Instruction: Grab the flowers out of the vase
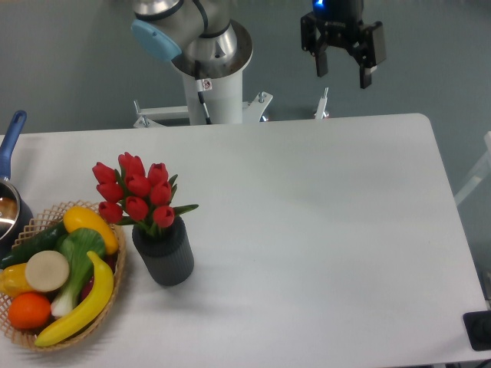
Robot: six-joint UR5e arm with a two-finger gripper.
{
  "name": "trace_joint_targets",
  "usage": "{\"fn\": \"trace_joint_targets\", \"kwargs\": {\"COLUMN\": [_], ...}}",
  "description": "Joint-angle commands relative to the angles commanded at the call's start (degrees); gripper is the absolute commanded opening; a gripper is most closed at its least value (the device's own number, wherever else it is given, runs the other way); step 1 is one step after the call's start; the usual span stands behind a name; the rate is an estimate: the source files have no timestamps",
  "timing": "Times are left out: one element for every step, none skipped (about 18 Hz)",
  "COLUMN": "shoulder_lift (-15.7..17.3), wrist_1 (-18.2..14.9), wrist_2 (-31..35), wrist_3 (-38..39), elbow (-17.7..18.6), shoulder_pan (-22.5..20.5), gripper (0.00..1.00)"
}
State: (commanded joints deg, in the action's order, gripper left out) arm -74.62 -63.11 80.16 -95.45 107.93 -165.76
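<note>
The flowers (pixel 136 190), a bunch of red tulip buds with green leaves, stand upright in the vase (pixel 163 255), a short dark grey ribbed cylinder at the left of the white table. My gripper (pixel 344 74) hangs high above the table's far edge, well to the right of the flowers and far from them. Its two black fingers are spread apart and hold nothing.
A wicker basket (pixel 113 296) with a banana, orange, yellow pepper, cucumber and green leafy vegetable stands just left of the vase. A blue-handled pot (pixel 11 153) sits at the far left edge. The robot base (pixel 214 84) stands behind the table. A black object (pixel 479 330) is at the lower right.
</note>
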Motion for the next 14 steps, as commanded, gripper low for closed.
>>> {"fn": "trace_joint_targets", "kwargs": {"shoulder_lift": [0.0,0.0,0.0,0.0,0.09,0.0,0.0,-0.09,-0.17,-0.26,-0.26,-0.26,-0.26,-0.18], "wrist_1": [0.09,-0.09,-0.26,-0.44,-0.61,-0.62,-0.62,-0.62,-0.62,-0.53,-0.18,0.0,0.09,0.44], "wrist_2": [0.0,0.09,0.09,0.09,0.0,-0.09,-0.17,-0.7,-1.49,-2.63,-3.94,-4.83,-4.92,-4.83], "wrist_3": [0.0,0.0,0.0,0.0,0.35,0.7,0.96,1.4,2.1,3.5,5.43,7.28,8.6,8.35], "elbow": [0.0,0.0,0.0,0.0,0.09,0.17,0.26,0.52,0.7,1.05,1.49,1.67,1.76,1.93], "shoulder_pan": [0.0,0.09,0.09,0.09,0.09,0.09,0.09,0.09,0.09,0.17,0.26,0.26,0.18,0.18], "gripper": [1.0,1.0,1.0,1.0,1.0,1.0,1.0,1.0,1.0,1.0,1.0,1.0,1.0,1.0]}}
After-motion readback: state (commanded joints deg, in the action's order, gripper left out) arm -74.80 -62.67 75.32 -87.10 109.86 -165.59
